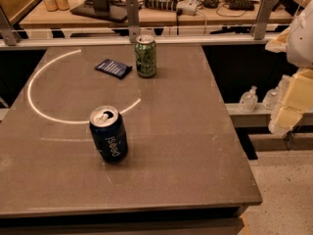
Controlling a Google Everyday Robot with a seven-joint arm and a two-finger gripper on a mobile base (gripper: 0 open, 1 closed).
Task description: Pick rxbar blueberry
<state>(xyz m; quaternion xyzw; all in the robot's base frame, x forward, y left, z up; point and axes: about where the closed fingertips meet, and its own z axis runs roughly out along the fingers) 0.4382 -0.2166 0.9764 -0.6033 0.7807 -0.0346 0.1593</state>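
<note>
So the rxbar blueberry (113,68) is lying flat on the desk (186,131), just to the left of the green can (145,56). It's close to the can but not touching it, and it's turned at a bit of an angle. It's a dark navy wrapper with some faint light print on top that I can't read.

The green can stands upright near the far edge of the desk. The Pepsi can (108,133) is well apart from the green can, toward the near side and slightly left. It's upright too, with the top opened and the logo sideways.

A bright curved streak of light (36,77) sweeps across the desk left of the green can and bends round toward the Pepsi can.

The end effector (288,106) is way off to the right of the green can, out past the desk's right edge, just a pale cream blocky shape. Honestly can't tell if it's spread or pressed together.

A clear pump bottle (248,100) sits on a lower ledge right of the green can, beyond the desk.
</note>
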